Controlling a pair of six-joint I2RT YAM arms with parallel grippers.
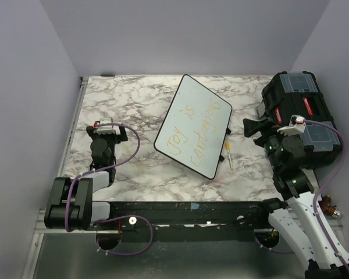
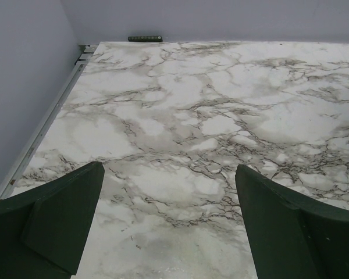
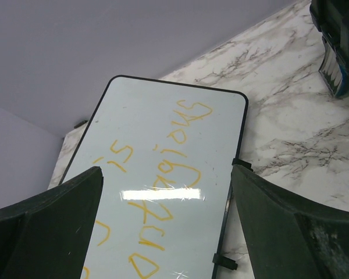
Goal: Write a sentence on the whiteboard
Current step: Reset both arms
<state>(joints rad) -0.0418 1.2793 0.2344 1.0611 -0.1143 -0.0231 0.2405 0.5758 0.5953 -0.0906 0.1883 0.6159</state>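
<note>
Whiteboard (image 1: 193,125): flat on the marble table (image 1: 128,99), skewed, between your two arms.
Sentence (image 1: 192,132): "Joy is contagious" reads across it in two orange lines.
Handling: likely light, stiff and slick-faced. The ink may smear, so take it by the black rim.
Left gripper (image 2: 170,167): spread wide, empty, well apart from the board.
Right gripper (image 3: 166,171): spread, holding nothing, facing the board.
Marker (image 1: 228,156): just beside the board's right edge.

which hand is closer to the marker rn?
The right hand, next to the black toolbox. The marker lies beside the whiteboard edge facing that hand; the left hand is past the board's opposite side.
</note>
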